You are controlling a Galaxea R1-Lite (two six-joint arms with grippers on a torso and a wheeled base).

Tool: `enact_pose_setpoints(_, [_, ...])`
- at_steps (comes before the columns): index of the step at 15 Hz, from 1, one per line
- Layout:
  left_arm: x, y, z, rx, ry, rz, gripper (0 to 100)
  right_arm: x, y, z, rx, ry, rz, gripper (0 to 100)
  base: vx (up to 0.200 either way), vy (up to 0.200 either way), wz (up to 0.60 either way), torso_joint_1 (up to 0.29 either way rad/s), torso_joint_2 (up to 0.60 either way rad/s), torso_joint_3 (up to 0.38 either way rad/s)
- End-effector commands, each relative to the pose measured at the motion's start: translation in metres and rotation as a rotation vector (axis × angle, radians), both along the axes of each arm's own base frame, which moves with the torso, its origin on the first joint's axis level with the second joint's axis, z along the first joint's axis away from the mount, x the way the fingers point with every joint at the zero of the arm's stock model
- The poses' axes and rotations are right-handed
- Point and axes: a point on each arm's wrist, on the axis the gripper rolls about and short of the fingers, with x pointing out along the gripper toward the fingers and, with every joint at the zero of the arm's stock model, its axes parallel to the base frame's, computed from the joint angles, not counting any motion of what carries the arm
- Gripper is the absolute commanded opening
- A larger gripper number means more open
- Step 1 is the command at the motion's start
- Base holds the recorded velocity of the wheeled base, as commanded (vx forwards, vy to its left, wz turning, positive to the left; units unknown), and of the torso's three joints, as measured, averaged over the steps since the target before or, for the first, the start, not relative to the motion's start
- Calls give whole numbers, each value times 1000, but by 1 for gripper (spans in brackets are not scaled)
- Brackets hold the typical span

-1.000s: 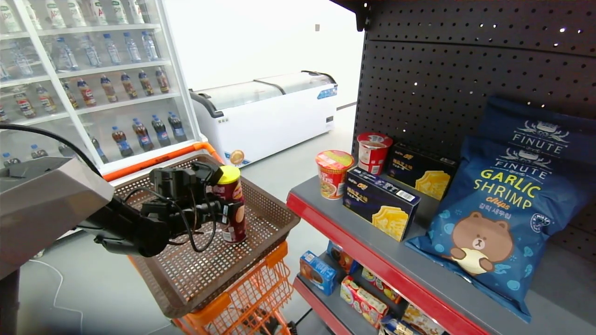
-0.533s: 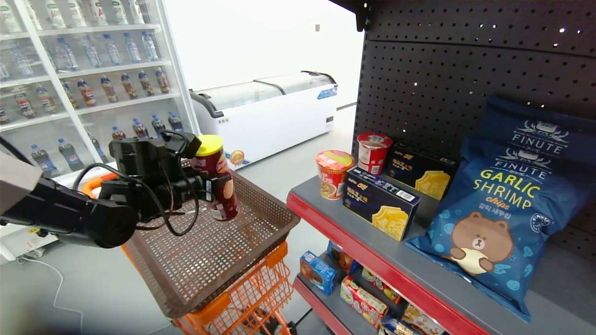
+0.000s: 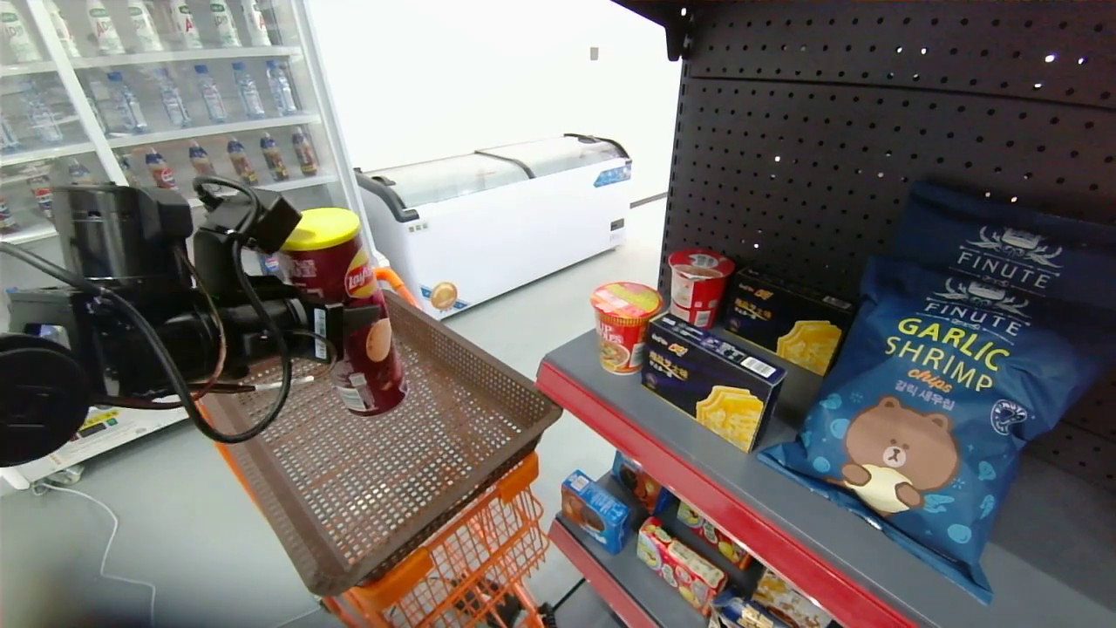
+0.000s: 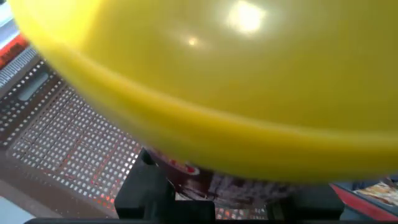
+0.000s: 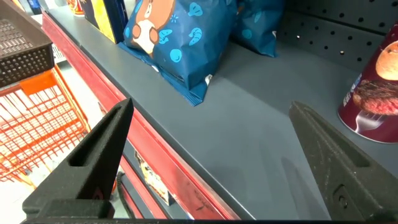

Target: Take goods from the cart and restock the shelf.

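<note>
My left gripper is shut on a maroon chips can with a yellow lid, held upright above the brown basket of the orange cart. In the left wrist view the yellow lid looms close, with the maroon can between the fingers. My right gripper is open over the grey shelf board, nothing between its fingers. The shelf to the right carries cup noodles, dark boxes and blue shrimp chip bags.
A second maroon can stands on the shelf near the right gripper, beside a blue bag. Lower shelves hold small boxes. Drink coolers and a chest freezer stand behind the cart.
The left gripper has lifted the chips can up out of the cart basket and drawn it leftward and nearer the camera. The shelf goods have not moved.
</note>
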Motion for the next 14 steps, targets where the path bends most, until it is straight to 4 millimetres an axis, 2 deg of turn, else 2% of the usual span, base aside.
enact_pose_setpoints(1, [-45, 1, 34, -48, -56, -66, 0, 0, 0, 0, 0, -1, 1, 100, 0, 0, 0, 0, 0, 0])
enact_pose_setpoints(3, [-83, -2, 44, -78, 15, -197, 0, 0, 0, 0, 0, -1, 1, 100, 0, 0, 0, 0, 0, 0])
enact_pose_setpoints(4, [-93, -1, 47, -86, 11, -230, 0, 0, 0, 0, 0, -1, 1, 100, 0, 0, 0, 0, 0, 0])
enact_pose_setpoints(6, [-104, -8, 40, -71, -16, -273, 0, 0, 0, 0, 0, -1, 1, 100, 0, 0, 0, 0, 0, 0])
enact_pose_setpoints(9, [-121, -7, 29, -47, -57, -309, 0, 0, 0, 0, 0, -2, 1, 100, 0, 0, 0, 0, 0, 0])
enact_pose_setpoints(12, [-137, -9, 27, -110, -10, -507, 0, 0, 0, 0, 0, -1, 1, 100, 0, 0, 0, 0, 0, 0])
enact_pose_setpoints(14, [-144, -12, 24, -121, 18, -563, 0, 0, 0, 0, 0, -1, 1, 100, 0, 0, 0, 0, 0, 0])
